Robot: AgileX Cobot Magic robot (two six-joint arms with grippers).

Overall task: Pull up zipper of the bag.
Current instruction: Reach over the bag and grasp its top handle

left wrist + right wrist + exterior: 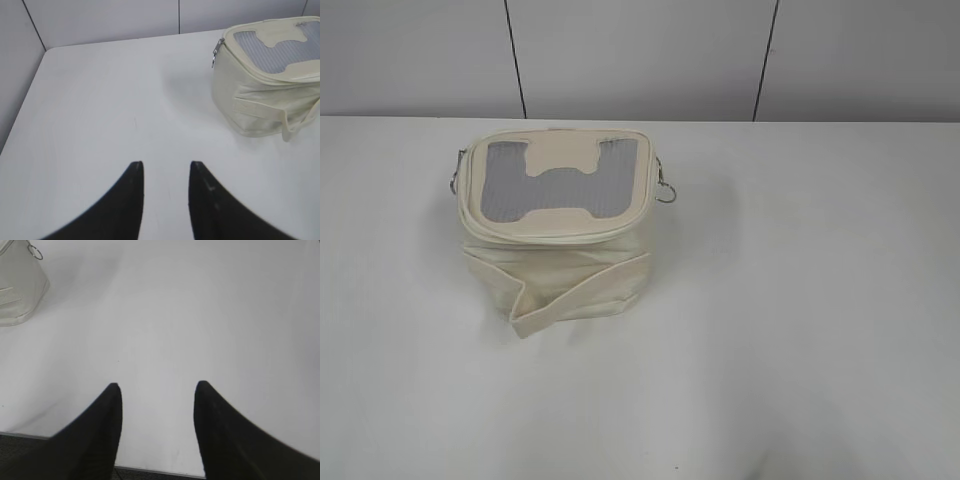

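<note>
The cream bag [560, 262] stands on the white table, left of centre, its grey mesh top with an H-shaped patch facing up. The zipper [555, 238] runs around its top rim, with one silver slider and ring pull on the right side [665, 190] and another on the left [455, 182]. In the left wrist view the bag [260, 107] is at the upper right, far from my open, empty left gripper [166, 167]. In the right wrist view only the bag's corner [20, 290] and a ring pull [35, 251] show at the upper left; my right gripper [157, 387] is open and empty. Neither gripper shows in the exterior view.
A loose cream strap [575, 292] wraps the bag's body and folds out at the front. Grey wall panels [640, 55] stand behind the table. The table's near edge [160, 471] lies just under my right gripper, and its left edge [22, 107] shows in the left wrist view.
</note>
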